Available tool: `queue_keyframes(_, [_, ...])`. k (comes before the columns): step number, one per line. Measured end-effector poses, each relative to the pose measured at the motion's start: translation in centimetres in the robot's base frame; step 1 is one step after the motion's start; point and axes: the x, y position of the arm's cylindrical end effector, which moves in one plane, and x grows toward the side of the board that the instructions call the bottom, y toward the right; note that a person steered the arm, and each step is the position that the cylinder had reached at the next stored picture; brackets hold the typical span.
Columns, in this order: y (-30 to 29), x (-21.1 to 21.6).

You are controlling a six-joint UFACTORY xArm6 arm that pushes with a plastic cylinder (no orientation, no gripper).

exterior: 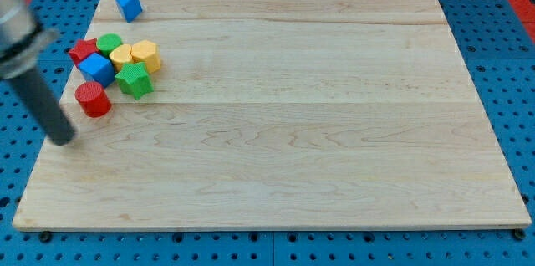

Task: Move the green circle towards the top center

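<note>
The green circle [109, 43] sits at the view's upper left of the wooden board [334, 132], at the top of a tight cluster of blocks. It touches a red star-like block [82, 50] on its left and a yellow block [122, 55] below right. My tip [63, 140] rests near the board's left edge, below and left of the cluster, just below-left of a red cylinder [93, 99]. The rod slants up to the view's top left.
The cluster also holds a blue cube [96, 69], a yellow hexagon-like block [145, 54] and a green star-like block [134, 80]. A blue triangle-like block [128, 5] stands alone near the top left corner. A blue pegboard [510, 65] surrounds the board.
</note>
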Motion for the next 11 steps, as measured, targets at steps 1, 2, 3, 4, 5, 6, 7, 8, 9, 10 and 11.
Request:
queue_keyframes(1, [-0.7, -0.3])
queue_keyframes(2, [-0.8, -1.8])
queue_keyframes(3, [-0.7, -7.0])
queue_keyframes(4, [-0.7, -13.0])
queue_keyframes(5, [-0.1, -15.9])
queue_keyframes(6, [2.2, -15.3])
queue_keyframes(7, [4.9, -14.8])
queue_keyframes(8, [9.4, -15.7])
queue_keyframes(9, [9.2, -16.9])
queue_keyframes(10, [9.3, -17.2])
queue_keyframes(11, [13.2, -19.3])
